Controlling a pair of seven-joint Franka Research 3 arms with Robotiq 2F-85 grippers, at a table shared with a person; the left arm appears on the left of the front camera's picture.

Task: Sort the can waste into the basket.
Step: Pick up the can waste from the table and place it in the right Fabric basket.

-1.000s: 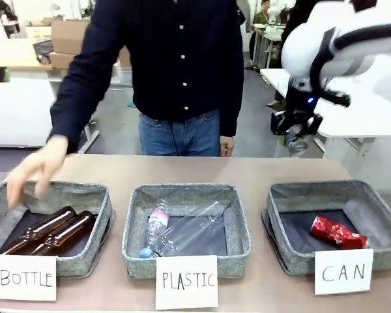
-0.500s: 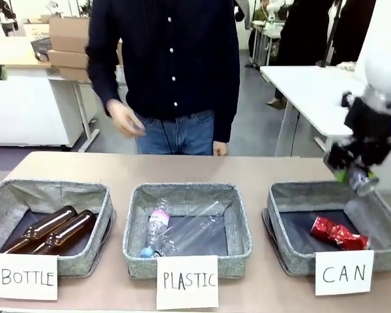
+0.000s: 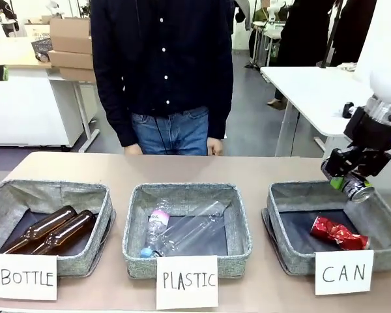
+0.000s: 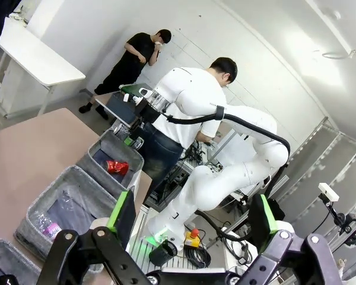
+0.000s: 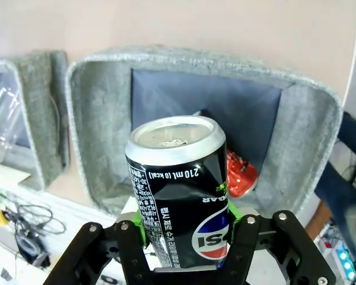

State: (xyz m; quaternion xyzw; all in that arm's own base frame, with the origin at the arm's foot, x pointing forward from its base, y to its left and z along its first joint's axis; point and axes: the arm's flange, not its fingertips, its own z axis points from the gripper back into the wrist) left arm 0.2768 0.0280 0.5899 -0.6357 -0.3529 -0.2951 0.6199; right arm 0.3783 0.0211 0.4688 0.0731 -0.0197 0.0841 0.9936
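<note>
Fingers of the right gripper (image 5: 184, 228) flank the black-and-silver metal can (image 5: 179, 190) above the grey woven CAN basket (image 3: 293, 195) holding the dented red can (image 3: 339, 233), grip uncertain, while the left gripper (image 4: 190, 217) stands wide apart.

Right claw (image 3: 347, 178) holds black can (image 3: 356, 188) above CAN basket (image 3: 293, 202).

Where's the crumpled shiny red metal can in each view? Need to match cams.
Front: crumpled shiny red metal can lies in the grey woven basket signed CAN, lower right.
Left wrist: small red patch in the farthest basket, left of centre.
Right wrist: partly hidden behind the black-and-silver can.
Shared landmark: that CAN basket.
</note>
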